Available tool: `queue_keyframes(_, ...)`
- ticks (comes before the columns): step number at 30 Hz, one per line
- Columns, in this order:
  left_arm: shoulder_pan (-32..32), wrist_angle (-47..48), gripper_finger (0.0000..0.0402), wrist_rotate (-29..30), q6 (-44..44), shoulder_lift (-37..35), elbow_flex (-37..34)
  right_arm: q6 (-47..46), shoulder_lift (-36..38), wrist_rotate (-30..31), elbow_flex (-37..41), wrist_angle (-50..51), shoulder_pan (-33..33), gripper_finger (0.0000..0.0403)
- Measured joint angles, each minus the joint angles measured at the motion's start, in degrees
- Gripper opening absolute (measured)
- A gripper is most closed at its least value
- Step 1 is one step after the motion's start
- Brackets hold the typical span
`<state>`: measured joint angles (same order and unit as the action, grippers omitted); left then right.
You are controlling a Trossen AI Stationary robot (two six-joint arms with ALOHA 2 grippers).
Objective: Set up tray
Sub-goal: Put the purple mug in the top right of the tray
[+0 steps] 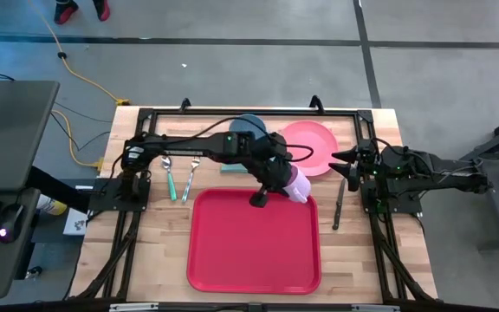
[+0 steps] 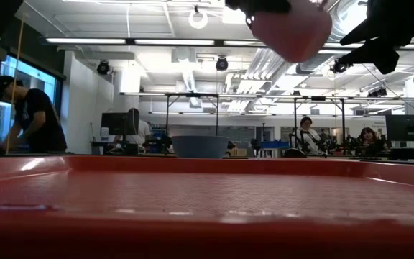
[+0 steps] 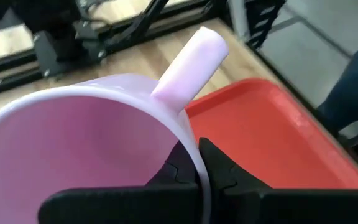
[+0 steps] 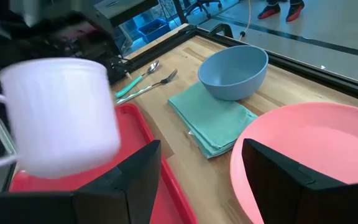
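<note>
1. No lettering, label, brand, number or sign can be read on anything on the bench (image 1: pixel 154 251).
2. The monitors in the room beyond the bench are too small to read.

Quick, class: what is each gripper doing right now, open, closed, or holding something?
Left gripper: closed on the rim of the pale pink mug, held above the red tray.
Right gripper: open, empty, by the pink plate.

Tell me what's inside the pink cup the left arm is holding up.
Nothing shows in the cup. The left gripper pinches its rim, and the left wrist view shows a bare pink inner wall. The very bottom is out of frame, so something small there can't be ruled out.
</note>
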<state>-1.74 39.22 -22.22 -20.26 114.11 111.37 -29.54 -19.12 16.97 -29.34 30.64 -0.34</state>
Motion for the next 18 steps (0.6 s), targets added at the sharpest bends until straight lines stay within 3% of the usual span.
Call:
queue_keyframes(8,0.02,2.83,0.0024,5.90,-1.39,4.60,2.61,0.19,0.01,0.00,0.00,0.00,-0.01,0.0208)
queue_keyframes(12,0.86,8.14,0.0024,10.13,-5.60,9.25,10.49,0.19,-0.01,0.05,0.02,-0.01,-0.02,0.0208)
queue_keyframes(16,1.69,17.19,0.0024,10.50,-7.80,15.70,23.76,0.01,-0.14,0.59,0.17,0.37,-0.01,0.0208)
queue_keyframes(18,2.27,12.49,0.0024,10.75,-9.11,15.59,21.54,0.00,-0.28,0.59,0.17,0.38,-0.01,0.0208)
